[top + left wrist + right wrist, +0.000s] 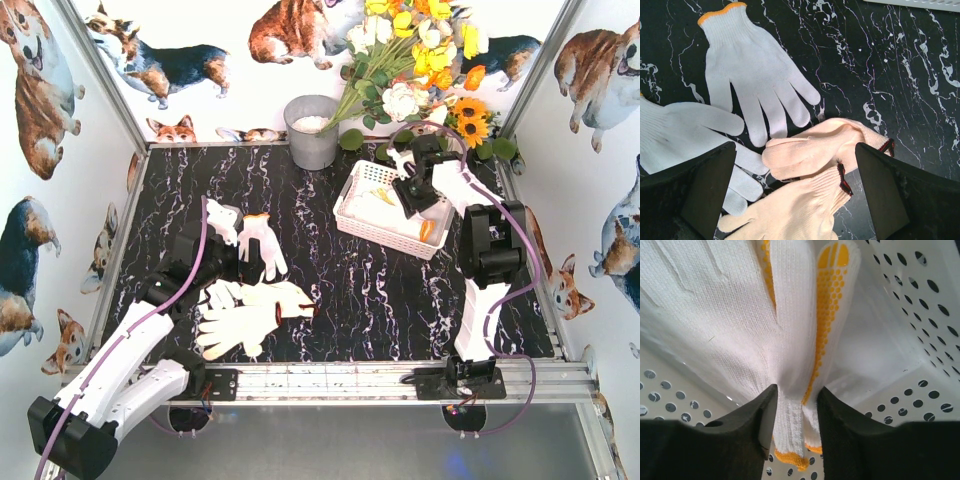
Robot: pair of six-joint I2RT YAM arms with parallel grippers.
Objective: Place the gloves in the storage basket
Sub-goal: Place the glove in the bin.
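Right hand [796, 390] is closing on a yellow-dotted glove [730, 315] down in the storage basket [920, 340]. Left hand [795, 150] hangs wide apart right over the other gloves [755, 65] on the black marbled worktop [900, 75]. Corgi-print walls [40, 90] all round.

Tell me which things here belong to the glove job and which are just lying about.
Job in hand:
loose gloves
dotted glove, between the right gripper's fingers
storage basket

Lying about:
grey bucket
flowers
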